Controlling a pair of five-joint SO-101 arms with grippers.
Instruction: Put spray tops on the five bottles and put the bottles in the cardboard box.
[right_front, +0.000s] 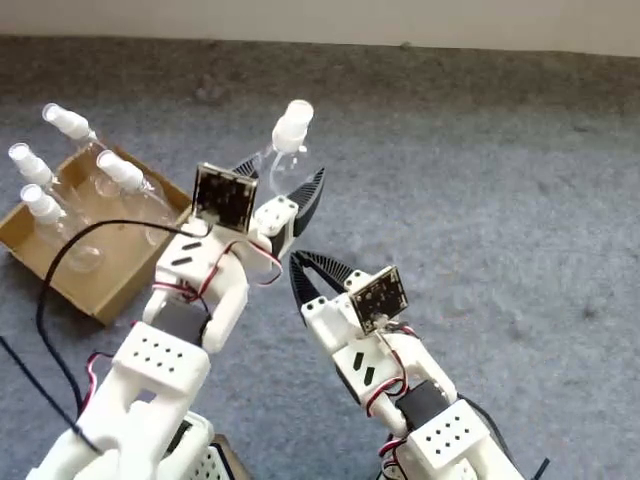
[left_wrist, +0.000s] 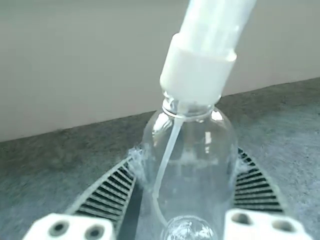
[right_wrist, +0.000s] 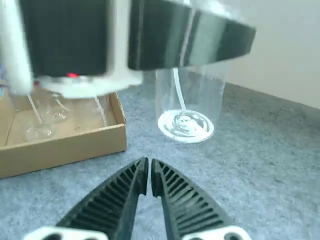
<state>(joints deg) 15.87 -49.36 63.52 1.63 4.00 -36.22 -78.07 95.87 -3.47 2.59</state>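
left gripper: clamped on capped bottle, held up
right gripper: closed, nothing held, near side of bottle
box: far left, four bottles inside

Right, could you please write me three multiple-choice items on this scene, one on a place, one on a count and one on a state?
1. Where is the bottle outside the cardboard box?
A. on the box's rim
B. in the left hand
C. under the box
2. How many bottles are in the box?
A. two
B. five
C. four
3. How is the right hand?
A. shut, empty
B. wide open
C. shut on a cap

1 B: its fingers grip the bottle's sides.
2 C: four white spray tops show there.
3 A: its fingers meet with nothing between.
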